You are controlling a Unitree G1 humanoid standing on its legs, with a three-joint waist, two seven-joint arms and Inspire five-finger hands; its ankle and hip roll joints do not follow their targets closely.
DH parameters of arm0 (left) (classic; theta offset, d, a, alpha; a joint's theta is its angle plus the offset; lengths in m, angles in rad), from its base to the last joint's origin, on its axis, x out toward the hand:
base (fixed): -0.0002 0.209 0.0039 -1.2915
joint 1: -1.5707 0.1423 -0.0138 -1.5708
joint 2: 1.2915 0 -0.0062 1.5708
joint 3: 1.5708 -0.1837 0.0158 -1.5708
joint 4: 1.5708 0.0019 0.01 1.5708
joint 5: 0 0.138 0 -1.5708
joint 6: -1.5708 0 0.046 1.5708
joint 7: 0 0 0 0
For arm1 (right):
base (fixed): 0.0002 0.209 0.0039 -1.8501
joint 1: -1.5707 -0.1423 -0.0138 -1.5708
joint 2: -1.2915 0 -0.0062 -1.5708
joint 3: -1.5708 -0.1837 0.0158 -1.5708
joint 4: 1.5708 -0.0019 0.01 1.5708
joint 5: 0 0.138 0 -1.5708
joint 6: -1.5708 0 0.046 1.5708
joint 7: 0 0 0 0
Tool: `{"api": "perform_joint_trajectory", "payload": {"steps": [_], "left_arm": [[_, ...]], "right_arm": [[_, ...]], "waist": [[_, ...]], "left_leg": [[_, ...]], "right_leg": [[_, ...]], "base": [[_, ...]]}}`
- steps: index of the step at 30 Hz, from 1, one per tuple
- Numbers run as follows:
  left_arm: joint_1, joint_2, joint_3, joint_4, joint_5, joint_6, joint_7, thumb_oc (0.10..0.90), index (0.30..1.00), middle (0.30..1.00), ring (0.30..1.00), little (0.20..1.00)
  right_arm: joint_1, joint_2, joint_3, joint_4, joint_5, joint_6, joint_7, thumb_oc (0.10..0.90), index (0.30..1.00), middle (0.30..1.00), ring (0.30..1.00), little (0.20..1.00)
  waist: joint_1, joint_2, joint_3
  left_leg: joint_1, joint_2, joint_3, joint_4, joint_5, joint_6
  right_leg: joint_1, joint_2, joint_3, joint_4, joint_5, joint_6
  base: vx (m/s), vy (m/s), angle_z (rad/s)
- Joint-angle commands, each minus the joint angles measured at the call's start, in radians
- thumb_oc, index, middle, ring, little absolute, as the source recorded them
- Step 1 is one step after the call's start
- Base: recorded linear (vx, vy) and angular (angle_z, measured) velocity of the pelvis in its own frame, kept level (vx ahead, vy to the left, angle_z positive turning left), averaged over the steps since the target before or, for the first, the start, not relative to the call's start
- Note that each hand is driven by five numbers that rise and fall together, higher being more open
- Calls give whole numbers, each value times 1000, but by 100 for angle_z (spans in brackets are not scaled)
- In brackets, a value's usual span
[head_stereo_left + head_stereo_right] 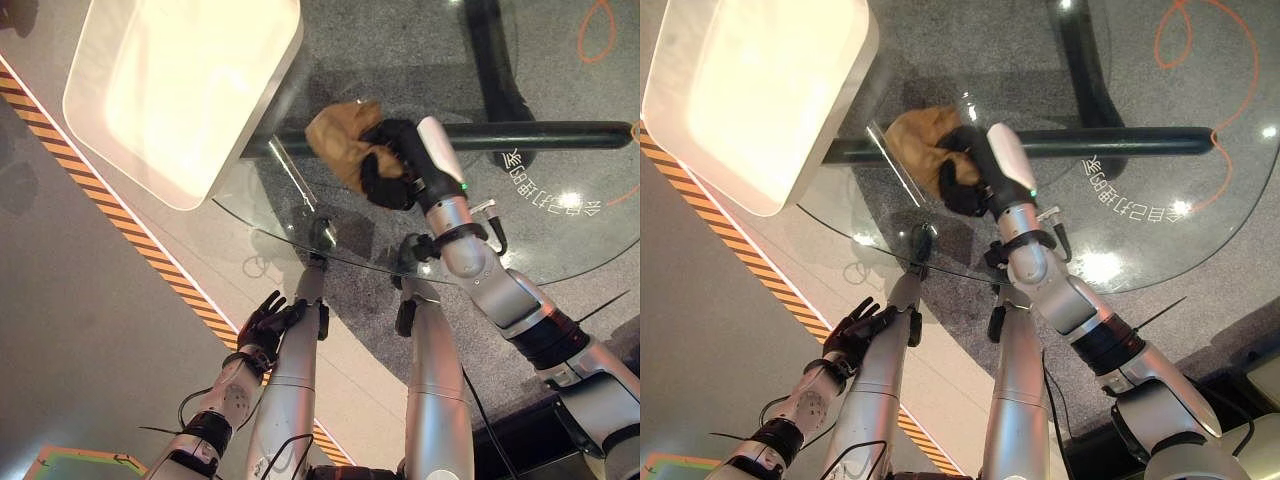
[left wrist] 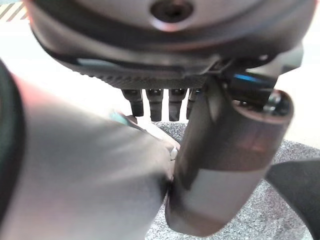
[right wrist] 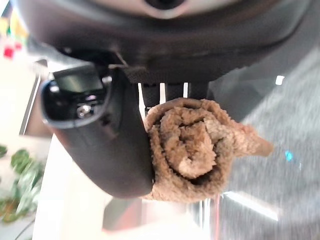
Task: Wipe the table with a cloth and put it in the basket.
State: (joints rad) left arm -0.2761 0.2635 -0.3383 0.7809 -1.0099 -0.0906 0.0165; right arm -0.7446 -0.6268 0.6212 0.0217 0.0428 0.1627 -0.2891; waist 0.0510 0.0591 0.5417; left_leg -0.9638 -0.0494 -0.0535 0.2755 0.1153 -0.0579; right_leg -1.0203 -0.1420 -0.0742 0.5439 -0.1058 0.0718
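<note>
A brown cloth is held bunched above the round glass table, near its left part. My right hand is on the cloth, its fingers and thumb curled round it; the right wrist view shows the cloth rolled up in the grip beside the thumb. My left hand hangs low beside the table's near edge, below it, with fingers straight and holding nothing. A white rounded basket stands on the left part of the table, its corner next to the cloth.
A dark bar runs under the glass across the table. A black-and-orange striped line crosses the floor to the left, under the basket. Orange curved markings show on the glass table top at the far right.
</note>
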Motion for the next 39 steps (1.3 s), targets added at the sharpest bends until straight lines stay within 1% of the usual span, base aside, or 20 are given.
{"api": "perform_joint_trajectory", "payload": {"steps": [1, 3, 8, 13, 14, 16, 21, 23, 27, 29, 33, 37, 39], "left_arm": [[101, -15, -27, 4, -10, 40, 2, 800, 900, 900, 900, 900], [95, -14, -31, 2, -13, 42, 8, 800, 900, 900, 900, 900], [93, -11, -34, 0, -21, 40, 10, 800, 900, 900, 900, 900], [94, -4, -34, -15, -50, -15, -12, 800, 900, 900, 900, 900], [94, -4, -34, -15, -50, -15, -12, 800, 900, 900, 900, 900], [89, 1, -33, -56, -58, -45, 28, 800, 900, 900, 900, 900], [97, 12, -12, -105, -97, -74, 9, 800, 900, 900, 900, 900], [112, 20, -8, -142, -105, -69, 3, 800, 900, 900, 900, 900], [120, 24, -7, -173, -125, -84, -8, 800, 900, 900, 900, 900], [126, 33, 1, -221, -146, -89, -19, 800, 900, 900, 900, 900], [152, 52, 7, -308, -199, -88, -52, 800, 900, 900, 900, 900], [186, 75, 8, -381, -192, -71, -33, 800, 900, 900, 900, 900], [206, 87, 17, -404, -214, -64, -47, 800, 900, 900, 900, 900]], "right_arm": [[-45, 11, 9, -214, 17, -128, 22, 100, 300, 300, 300, 200], [-48, 11, 25, -212, 10, -121, 38, 100, 300, 300, 300, 200], [-49, 5, 35, -199, 17, -116, 23, 100, 300, 300, 300, 200], [-50, 6, 31, -177, 23, -126, 6, 100, 300, 300, 300, 200], [-50, 6, 31, -177, 23, -126, 6, 100, 300, 300, 300, 200], [-35, 7, 12, -176, 21, -129, 12, 100, 300, 300, 300, 200], [-14, 3, -3, -177, 23, -122, 19, 100, 300, 300, 300, 200], [12, -5, -20, -181, 28, -126, 22, 100, 300, 300, 300, 200], [46, -5, -44, -179, 38, -133, 25, 100, 300, 300, 300, 200], [78, -9, -68, -182, 50, -132, 28, 100, 300, 300, 300, 200], [136, -13, -105, -188, 53, -149, 22, 100, 300, 300, 300, 200], [195, -19, -151, -194, 40, -182, 15, 100, 300, 300, 300, 200], [223, -21, -170, -203, 33, -196, 4, 100, 300, 300, 300, 200]], "waist": [[-14, 21, -22], [-14, 19, -22], [-12, 17, -22], [-12, 19, -22], [-12, 19, -22], [-14, 17, -22], [-15, 14, -22], [-15, 14, -22], [-17, 12, -22], [-20, 10, -22], [-22, 5, -22], [-22, 0, -22], [-22, -3, -22]], "left_leg": [[-29, -41, 102, 133, -125, 41], [-27, -41, 101, 132, -124, 42], [-22, -41, 99, 131, -123, 43], [-14, -38, 100, 128, -122, 42], [-14, -38, 100, 128, -122, 42], [3, -38, 96, 128, -125, 42], [37, -34, 99, 122, -126, 41], [55, -35, 97, 118, -126, 40], [79, -36, 94, 113, -127, 40], [108, -35, 93, 110, -130, 42], [150, -33, 89, 98, -130, 41], [189, -32, 79, 90, -131, 42], [208, -31, 74, 86, -132, 43]], "right_leg": [[-1, 60, -29, -163, 145, 27], [-1, 59, -31, -162, 146, 27], [3, 59, -34, -161, 147, 29], [10, 61, -36, -160, 146, 28], [10, 61, -36, -160, 146, 28], [24, 62, -37, -158, 145, 29], [61, 65, -45, -159, 136, 25], [79, 65, -49, -160, 134, 23], [103, 66, -53, -159, 128, 20], [133, 68, -57, -155, 119, 17], [183, 67, -69, -161, 110, 11], [225, 71, -74, -164, 103, 6], [245, 74, -76, -163, 95, 3]], "base": [[0, 0, 0], [0, 0, 0], [0, 0, 0], [0, 0, 0], [0, 0, 0], [-17, -36, 2], [-26, -23, 1], [-49, -58, -1], [-34, -43, -1], [-59, -74, -1], [-52, -72, 3], [-41, -77, 5], [-41, -101, 6]]}}
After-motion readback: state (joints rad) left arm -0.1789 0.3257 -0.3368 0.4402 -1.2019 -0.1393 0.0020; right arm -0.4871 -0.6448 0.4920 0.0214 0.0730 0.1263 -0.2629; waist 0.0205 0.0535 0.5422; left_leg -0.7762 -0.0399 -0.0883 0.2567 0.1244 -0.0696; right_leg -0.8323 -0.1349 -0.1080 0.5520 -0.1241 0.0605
